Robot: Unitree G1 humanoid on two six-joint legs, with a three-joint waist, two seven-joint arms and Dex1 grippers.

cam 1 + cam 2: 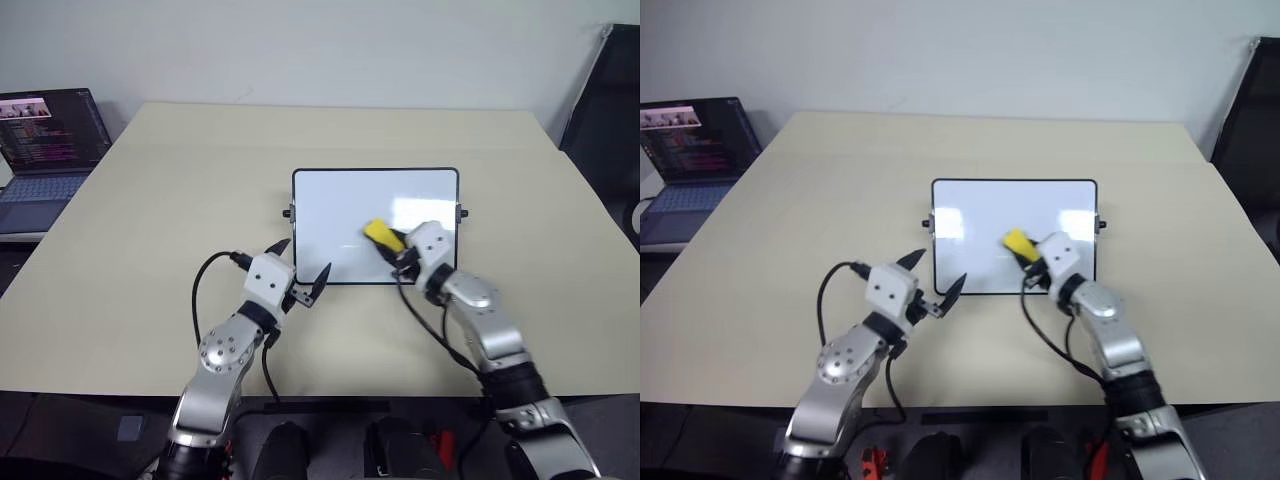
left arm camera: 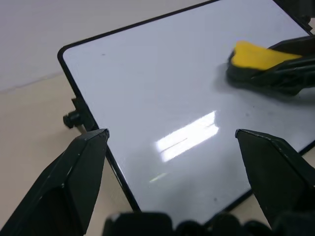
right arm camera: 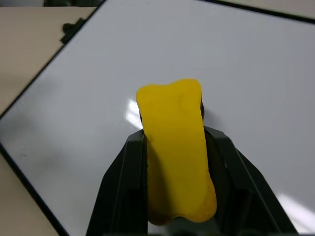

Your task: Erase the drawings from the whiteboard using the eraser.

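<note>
- Clamped between the black fingers of the right pincer [image 1: 394,246], the yellow eraser [image 1: 380,233] is seen pressed to the right half of the whiteboard [image 1: 340,205], its long axis in line with the fingers.
- No drawings can be made out on the glossy surface; only faint specks are visible, so the wiping is judged nearly done.
- The board is shown flat on the desk [image 1: 180,180], its bare left half lying away from the eraser toward the robot's left.
- The left pincer [image 1: 301,271] is held with fingers apart and empty, just over the board's near left corner, nearer to that corner than the right arm.
</note>
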